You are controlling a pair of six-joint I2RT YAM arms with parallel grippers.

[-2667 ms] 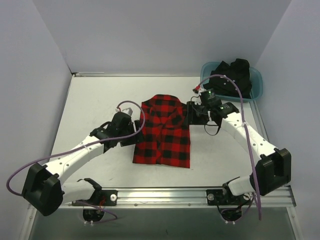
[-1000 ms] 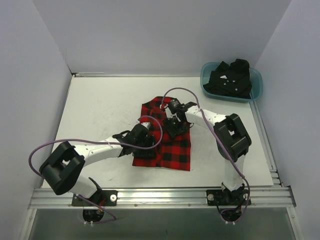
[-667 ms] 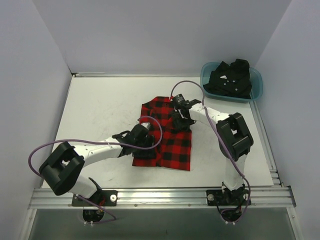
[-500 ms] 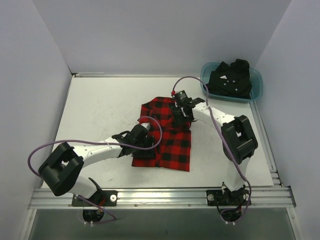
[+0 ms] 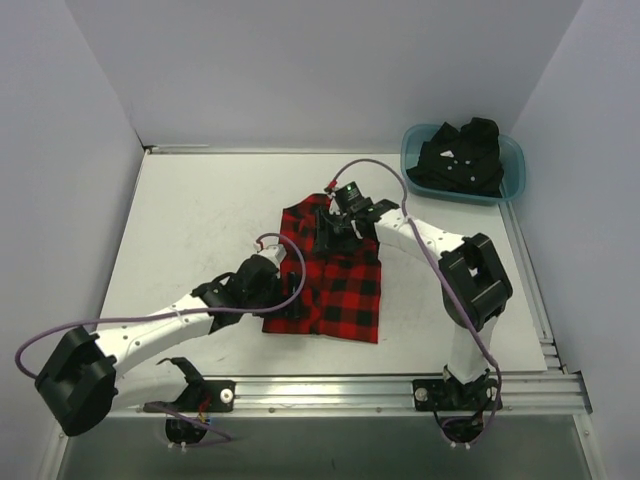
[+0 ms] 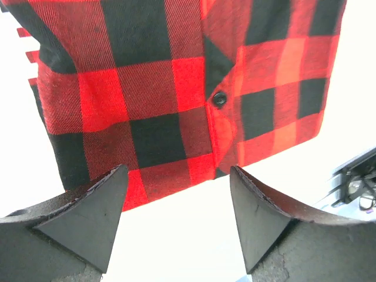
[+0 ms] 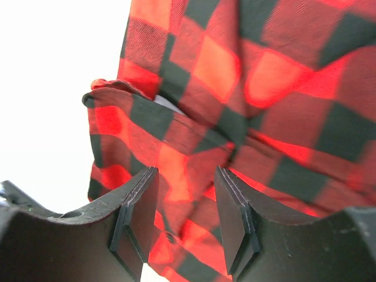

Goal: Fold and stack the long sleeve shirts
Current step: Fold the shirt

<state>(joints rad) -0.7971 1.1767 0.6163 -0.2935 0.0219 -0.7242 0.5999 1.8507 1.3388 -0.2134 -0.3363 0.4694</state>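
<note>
Red-and-black flannel shirt [image 5: 335, 285] lies mid-surface; left gripper [image 6: 176, 170], jaws wide apart and empty, at its near-left hem; right gripper [image 7: 185, 170], jaws partly apart, over the collar. Black shirt [image 5: 462, 155] sits in the teal tub [image 5: 516, 162], far-right corner

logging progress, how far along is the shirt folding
Done: red-and-black checked flannel shirt lies folded into a rectangle. In hand: both tools open, left tool at its near edge, right tool over its far end. Left: black cloth shirt, crumpled in teal plastic tub.
</note>
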